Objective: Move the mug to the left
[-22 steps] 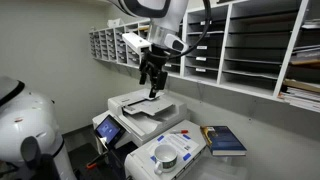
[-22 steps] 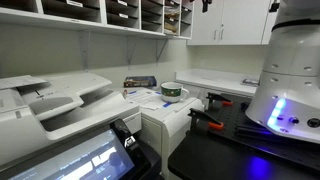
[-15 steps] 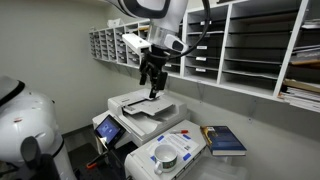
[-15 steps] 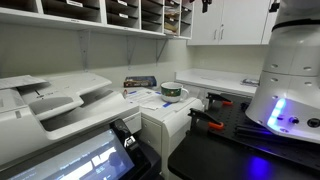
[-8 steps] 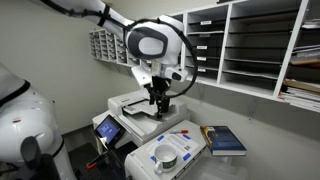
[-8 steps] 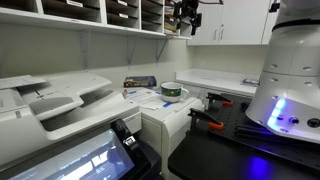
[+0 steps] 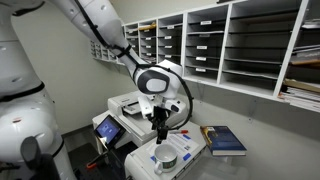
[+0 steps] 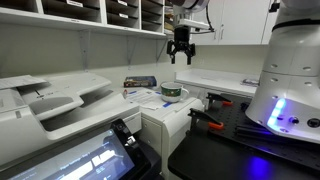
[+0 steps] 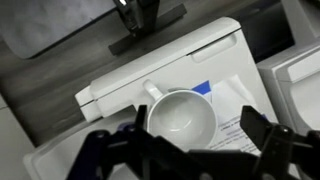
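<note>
Wrist view: gripper (image 9: 182, 142) spread wide, empty, hovering above mug (image 9: 181, 113)

Small, squat, round mug (image 9: 182, 115), white-grey inside, and its darker green outside shows in an exterior view (image 7: 167, 156); empty. Upright, mouth up, its 1 handle pointing to the upper left in the wrist view. Stands on a white machine top (image 9: 120, 88), at the edge of a printed sheet (image 9: 238, 125).
</note>
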You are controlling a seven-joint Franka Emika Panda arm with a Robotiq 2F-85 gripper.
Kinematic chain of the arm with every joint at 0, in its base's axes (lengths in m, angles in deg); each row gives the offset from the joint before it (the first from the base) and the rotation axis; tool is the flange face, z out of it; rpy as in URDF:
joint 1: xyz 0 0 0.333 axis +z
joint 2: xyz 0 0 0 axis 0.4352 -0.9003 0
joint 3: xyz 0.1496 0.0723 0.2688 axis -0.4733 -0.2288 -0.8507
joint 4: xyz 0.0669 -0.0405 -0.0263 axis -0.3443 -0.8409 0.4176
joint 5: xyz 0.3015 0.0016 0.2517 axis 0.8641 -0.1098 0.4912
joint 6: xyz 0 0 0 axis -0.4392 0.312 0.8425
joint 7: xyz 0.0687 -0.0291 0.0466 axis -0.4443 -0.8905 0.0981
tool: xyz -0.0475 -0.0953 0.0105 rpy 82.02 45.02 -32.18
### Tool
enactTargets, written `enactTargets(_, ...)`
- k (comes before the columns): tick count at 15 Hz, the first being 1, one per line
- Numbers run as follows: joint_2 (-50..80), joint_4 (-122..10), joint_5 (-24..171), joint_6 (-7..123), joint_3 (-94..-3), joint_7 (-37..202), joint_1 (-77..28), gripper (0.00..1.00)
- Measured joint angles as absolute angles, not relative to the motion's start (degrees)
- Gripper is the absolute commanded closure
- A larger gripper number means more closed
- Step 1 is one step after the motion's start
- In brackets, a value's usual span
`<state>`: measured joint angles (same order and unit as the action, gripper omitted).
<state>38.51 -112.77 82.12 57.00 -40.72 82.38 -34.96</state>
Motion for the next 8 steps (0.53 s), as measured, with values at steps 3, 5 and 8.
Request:
enactTargets(3,31.9,-112.3,82.6,63.5,-41.5,83.8,-34.9,0.0)
enactTargets(5,28.0,-111.5,83.0,66.7,-42.5,85.1,-34.5,0.0)
enactTargets(8,22.9,-109.0,83.3,70.4,-44.3,88.0,-33.4,0.0)
